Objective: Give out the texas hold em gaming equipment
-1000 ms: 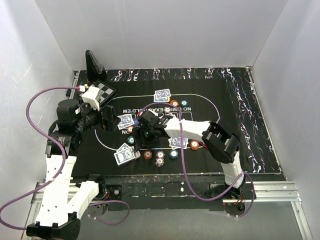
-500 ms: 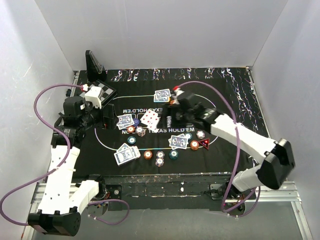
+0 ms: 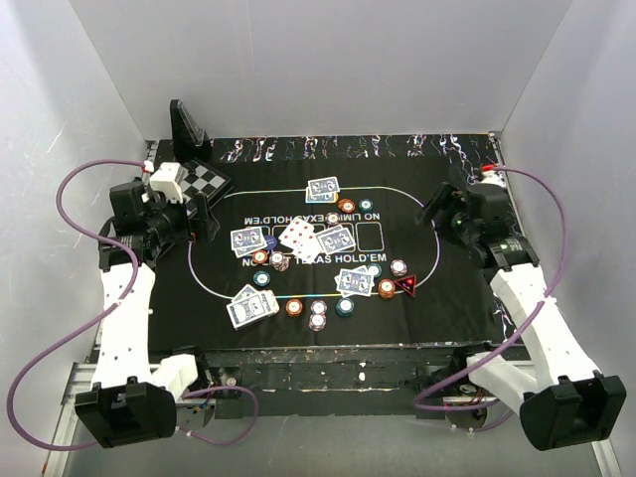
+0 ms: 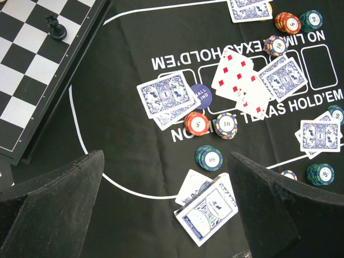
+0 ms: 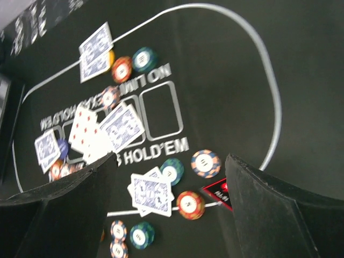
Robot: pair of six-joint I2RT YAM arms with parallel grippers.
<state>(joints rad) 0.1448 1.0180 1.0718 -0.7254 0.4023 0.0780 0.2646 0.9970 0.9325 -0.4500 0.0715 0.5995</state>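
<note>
Right hand (image 3: 437,211) gapes empty — playing cards (image 3: 336,238) well apart.

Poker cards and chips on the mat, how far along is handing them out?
Done: the face-down far pair, left pair and near pair lie dealt, chips beside them; face-up cards sit in the middle. In hand: nothing; left pincer and right pincer are open, empty. Left: probably little, perhaps more cards from the deck.

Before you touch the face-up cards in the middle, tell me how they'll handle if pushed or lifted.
The face-up cards lie flat and fanned on the mat, so they are probably bendy and hard to pinch from above. Pushed, they would likely slide apart and nudge the face-down card overlapping them.
</note>
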